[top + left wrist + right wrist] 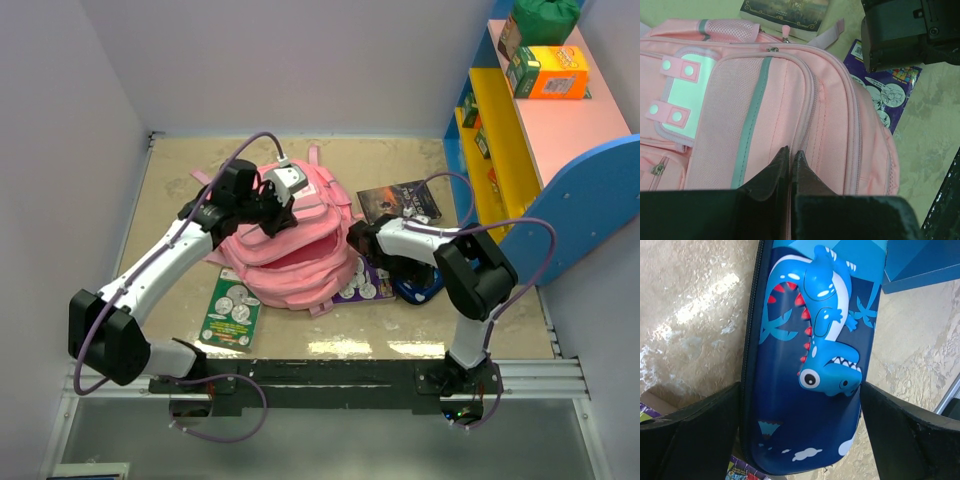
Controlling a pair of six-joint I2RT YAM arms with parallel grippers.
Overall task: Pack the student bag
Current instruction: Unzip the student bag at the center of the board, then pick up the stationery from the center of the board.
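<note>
Right gripper (800, 386): jaws spread full wide, straddling the pencil case (805, 340), one finger close along each long side, not clamped. The case lies flat on the table (690, 315), dino side up, just right of the bag (790, 90). Left gripper (791, 152): jaws closed tip to tip, tips down on the bag's top panel beside a zip seam. It may be pinching fabric or a zip pull, but the tips hide the contact, so can't tell. The bag sits mid-table between the two arms, front pockets up, top pocket's zip looks shut, but a compartment below it gapes open. Progress: early, by my read. Nothing shows inside the bag, and everything packable is out on the table: the case, a green sheet (232, 308) poking out at the bag's left edge, a purple book (365, 285) partly under its right edge, a dark book (400, 200) farther back near the shelf (540, 130). Left to do: grab the case, load case and books, close up.
</note>
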